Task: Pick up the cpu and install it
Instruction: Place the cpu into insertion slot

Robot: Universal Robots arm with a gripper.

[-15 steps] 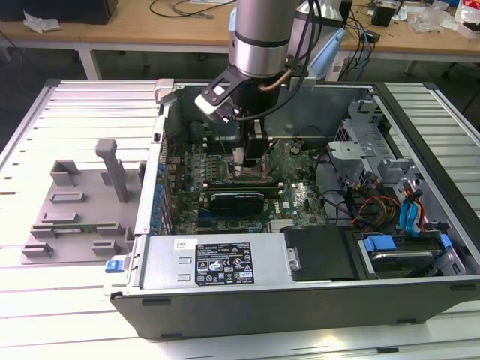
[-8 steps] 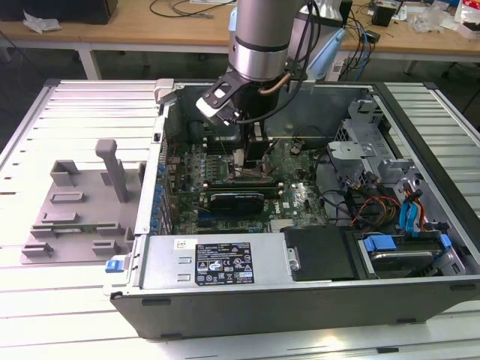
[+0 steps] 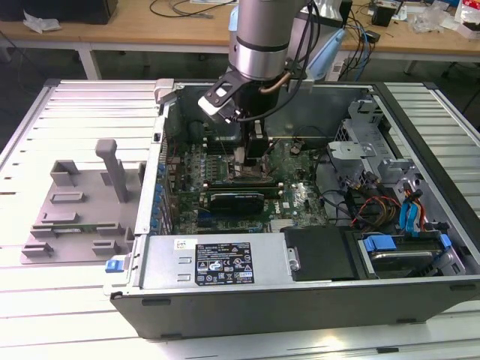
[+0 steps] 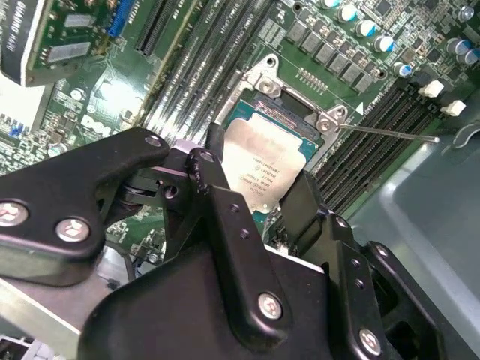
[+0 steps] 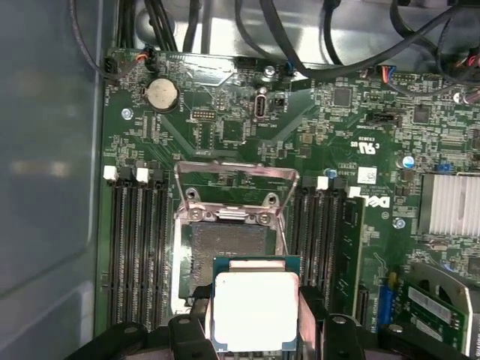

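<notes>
The cpu (image 5: 255,311) sits inside the pincer (image 5: 255,330), pinched by two opposite edges with its silvery plate facing up. In the second wrist view the cpu (image 4: 262,159) shows between the two black fingers (image 4: 212,161), which press on its sides.

It hangs partly over the open socket (image 5: 229,251). One edge of the chip covers the near side of the contact field and the rest of the field lies bare beyond it. The chip's edges look parallel to the socket frame, so the fit seems to depend on a short slide toward the raised load plate (image 5: 236,184) rather than a turn. I cannot tell whether the chip touches the socket yet.

Memory slots (image 5: 135,247) flank the socket on the green motherboard (image 5: 247,127). In the exterior view the pincer (image 3: 246,154) reaches into the open computer case (image 3: 225,300) at the upper middle of the frame, and the case rests on the slatted worktop (image 3: 45,315).
</notes>
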